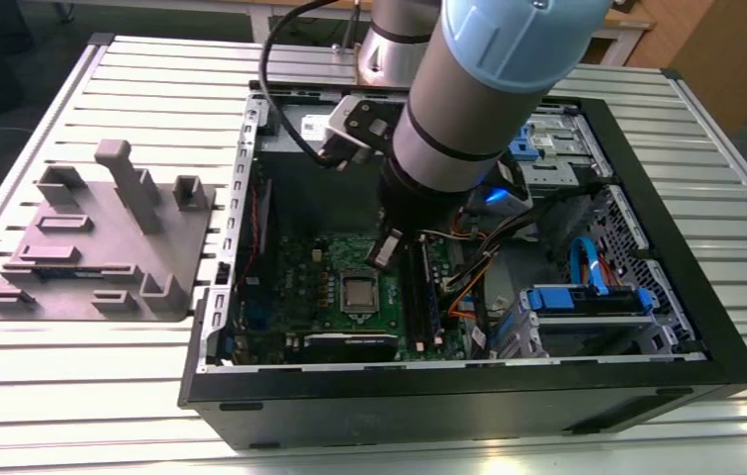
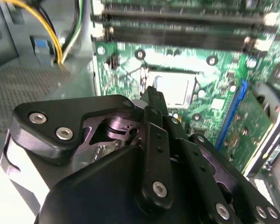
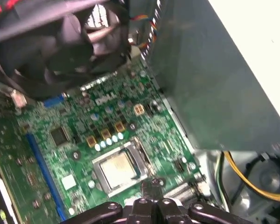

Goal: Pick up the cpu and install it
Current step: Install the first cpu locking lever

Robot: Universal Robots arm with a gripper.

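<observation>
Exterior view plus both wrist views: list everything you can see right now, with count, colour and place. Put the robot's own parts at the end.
cpu: one, silver-grey, seated in the motherboard socket, nothing gripping it.
motherboard: one, green, flat on the case floor.
computer case: one, black, open-sided, lying on the table.
fan: one, black, beside the board in the first wrist view.
drive bay clips: several, blue, at the case end toward the exterior view's right.
yellow cables: a bundle, yellow and black, beside the board.
fixture block: one, grey, on the table at the exterior view's left.
table: one, slatted, pale grey.
arm: one, grey with blue cap, reaching into the case.
end effector: one, black, fingers together, just above the board beside the cpu.
</observation>
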